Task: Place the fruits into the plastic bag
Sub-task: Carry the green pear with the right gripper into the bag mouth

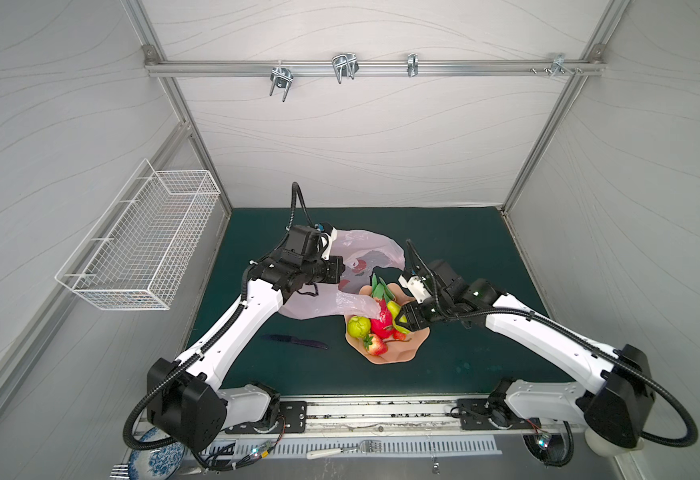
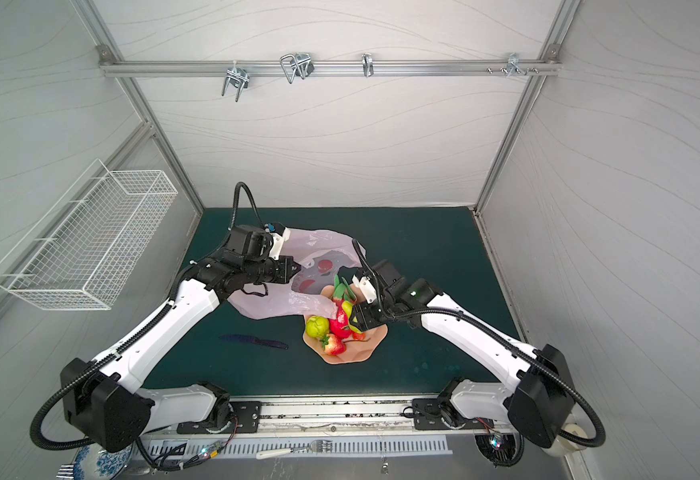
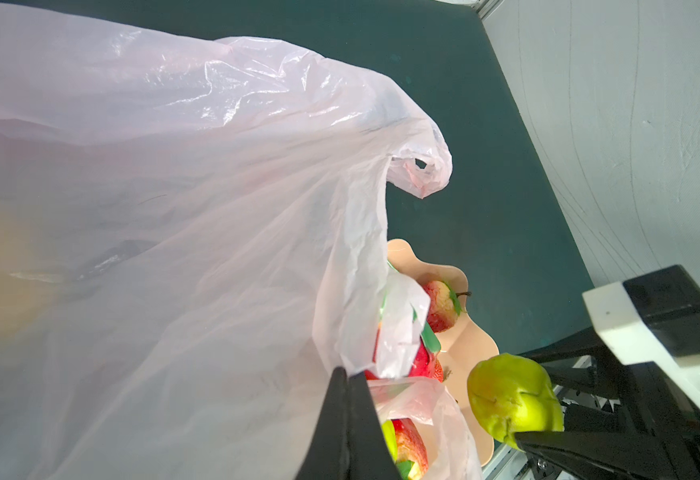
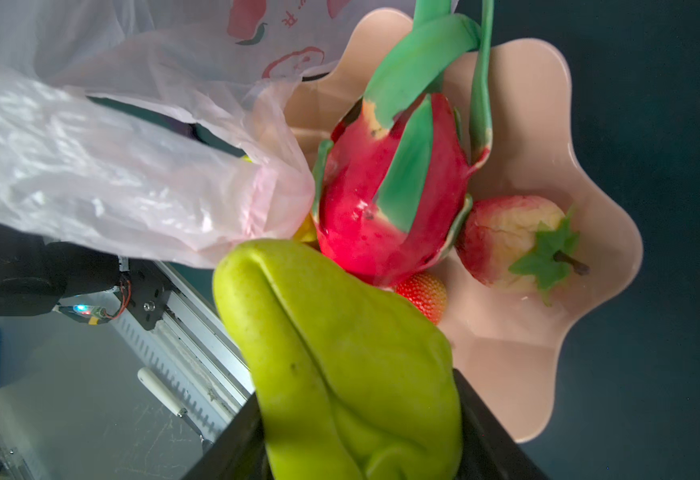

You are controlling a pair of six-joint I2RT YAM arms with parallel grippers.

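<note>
The left gripper (image 3: 350, 374) is clenched on the rim of the bag (image 3: 173, 199) and holds a fold of thin pink film up off the mat (image 1: 456, 257). The rest of the bag slumps behind and beneath it. The right gripper (image 4: 356, 386), near the left one, grasps a green fruit (image 4: 331, 324) across its belly over the edge of the bowl (image 4: 506, 353), jaws spread to the fruit's width. Just beyond it lies the dragon fruit (image 4: 381, 208), with a bag handle resting against its side. A red and yellow apple sits past that, and a small strawberry (image 4: 423, 295) peeks out under the held fruit. The green fruit looks light, firm and slightly waxy, so a hold across the widest part, as here, should suit, and its creases give some purchase. The bag is the awkward one: limp, crinkly and slippery, and likely to collapse unless pinched at the rim and drawn upward. How wide the mouth gapes beside the left gripper is hard to judge, since film fills that wrist view. The mat is dark green and flat, and a dark knife (image 1: 294, 340) lies on it on the base side of the left gripper. White panelled walls (image 1: 381, 145) enclose both arms. A wire basket (image 1: 140, 249) hangs well outboard of the left gripper, and hooks (image 1: 344, 66) hang far beyond both.
</note>
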